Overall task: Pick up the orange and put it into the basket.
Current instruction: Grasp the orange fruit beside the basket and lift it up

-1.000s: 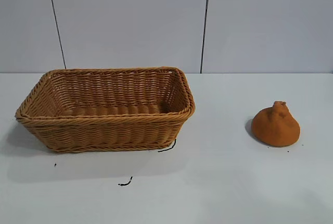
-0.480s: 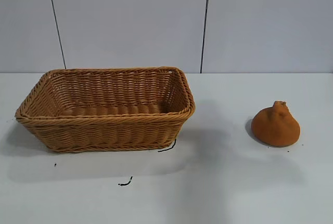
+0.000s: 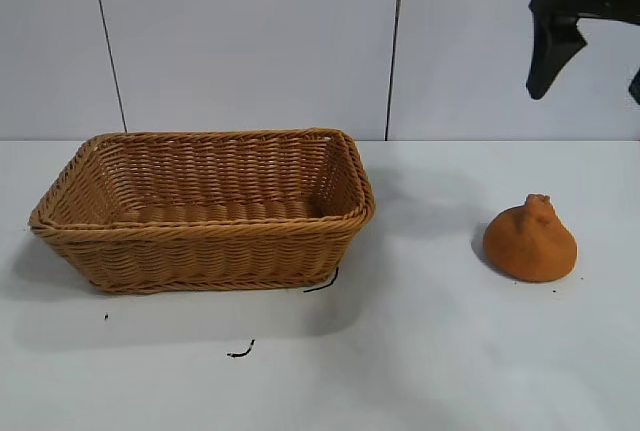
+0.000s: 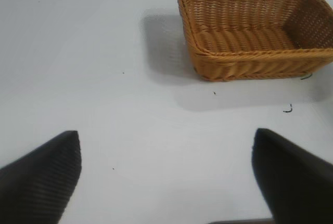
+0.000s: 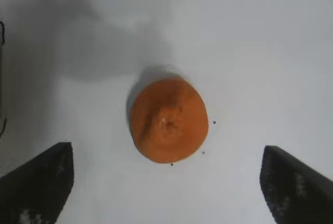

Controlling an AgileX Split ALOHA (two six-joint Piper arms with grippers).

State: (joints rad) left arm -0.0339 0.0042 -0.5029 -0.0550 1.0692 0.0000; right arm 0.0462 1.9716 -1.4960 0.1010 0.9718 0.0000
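The orange [image 3: 530, 241] sits on the white table at the right, a dull knobbly lump with its neck up. The tan wicker basket [image 3: 200, 230] stands at the left, with nothing inside it. My right gripper [image 3: 587, 91] hangs high above the orange at the top right, apart from it. From the right wrist, the orange [image 5: 168, 120] lies straight below, between the wide-open fingers of that gripper [image 5: 166, 154]. My left gripper [image 4: 165, 134] is open over bare table, well away from the basket [image 4: 260, 53].
Two small black marks lie on the table, one in front of the basket [image 3: 240, 351] and one at its near right corner [image 3: 322, 283]. A grey panelled wall [image 3: 250, 41] closes off the back. Bare table separates the basket and the orange.
My right gripper has come into the exterior view at the top right, where it did not show before. Its shadow now falls on the table between basket and orange.
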